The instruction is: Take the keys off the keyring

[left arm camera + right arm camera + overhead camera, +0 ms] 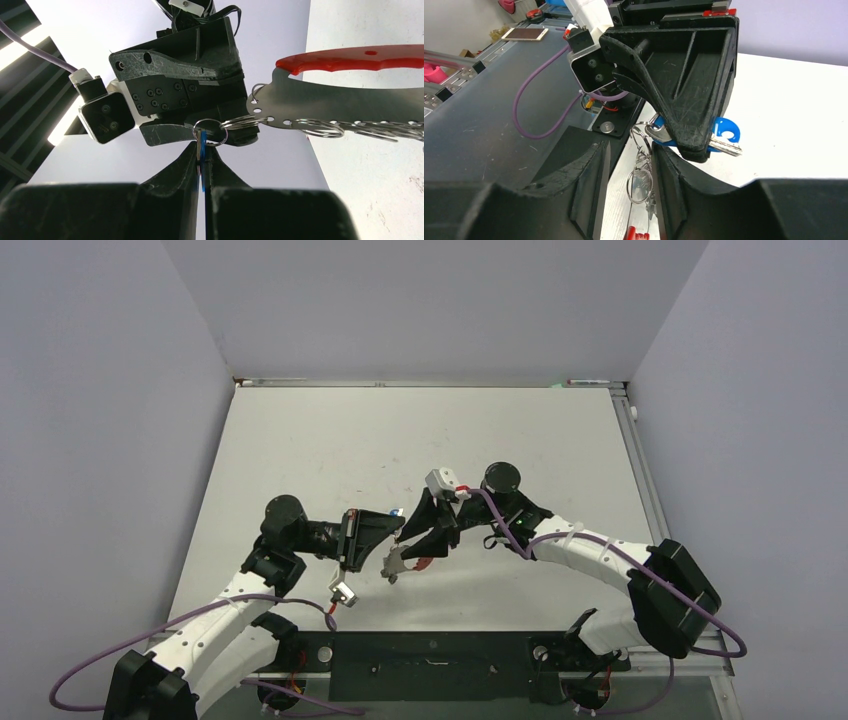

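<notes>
The keyring (350,102) is a flat silvery plate with a red grip (350,56), hanging down above the white table (330,440). Several thin split rings (320,127) hang along one edge. My left gripper (204,150) is shut on a blue-tagged key (204,142) that hangs from a small split ring (210,131) linked to the plate's end. The right wrist view shows that key (724,134) in the left gripper (694,150). My right gripper (631,185) has the plate and rings (641,180) between its fingers. From above, both grippers (395,528) (428,540) meet over the keyring (397,563).
A black mounting plate (430,660) runs along the table's near edge between the arm bases. Purple cables (539,110) loop beside it. A dark bench with a phone (526,33) lies beyond the table edge. Walls enclose the table on three sides.
</notes>
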Tool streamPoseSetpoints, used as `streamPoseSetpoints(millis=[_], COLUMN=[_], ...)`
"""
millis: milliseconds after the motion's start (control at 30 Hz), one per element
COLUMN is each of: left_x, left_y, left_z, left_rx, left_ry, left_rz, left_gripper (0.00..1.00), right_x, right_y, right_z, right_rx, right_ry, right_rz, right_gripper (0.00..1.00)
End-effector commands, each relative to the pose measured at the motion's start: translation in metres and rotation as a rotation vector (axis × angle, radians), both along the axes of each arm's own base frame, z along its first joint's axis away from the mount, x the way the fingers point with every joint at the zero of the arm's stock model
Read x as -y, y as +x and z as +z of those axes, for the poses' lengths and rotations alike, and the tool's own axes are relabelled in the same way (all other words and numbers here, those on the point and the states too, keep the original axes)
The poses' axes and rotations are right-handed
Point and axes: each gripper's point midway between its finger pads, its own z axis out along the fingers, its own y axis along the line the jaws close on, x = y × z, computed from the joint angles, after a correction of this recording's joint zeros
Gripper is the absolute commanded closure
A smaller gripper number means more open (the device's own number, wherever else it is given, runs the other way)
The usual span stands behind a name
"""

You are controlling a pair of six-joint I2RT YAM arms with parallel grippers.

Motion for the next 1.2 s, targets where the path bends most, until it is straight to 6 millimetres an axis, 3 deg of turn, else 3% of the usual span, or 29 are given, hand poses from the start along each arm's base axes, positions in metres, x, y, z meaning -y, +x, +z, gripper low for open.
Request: streamPoseSetpoints(millis=[0,400,633,833,1033,1167], left_x=[-0.001,-0.001,-0.002,-0.002,-0.005,-0.014], left_y=[-0.005,-0.005,-0.006,-0.005,0.002,0.012], left_z=[0.010,0.010,0.011,0.010,0.009,0.010], left_rx=[0.036,0.036,0.027,0.020,-0.010,-0.051], left_ry=[-0.012,-0.009,-0.006,-0.003,-0.001,-0.006], left_rz=[-0.027,-0.029,-0.029,-0.025,0.020,0.082], left_gripper=[1.00,1.00,1.00,1.00,1.00,1.00], right_x=[0.000,-0.005,-0.011,-0.012,-0.008,-0.005], right_y=[-0.009,0.000,0.018,0.019,0.020,0.022], right_z=[0.011,0.006,-0.001,-0.001,-0.003,0.002], right_rx=[0.051,0.049,0.029,0.028,0.039,0.042], right_ry=[0.051,0.041,0.013,0.012,0.002,0.015], right_rz=[0.050,0.008,-0.098,-0.109,-0.113,-0.118], right_gripper=[0.64,0.68,0.69,0.77,0.93,0.95])
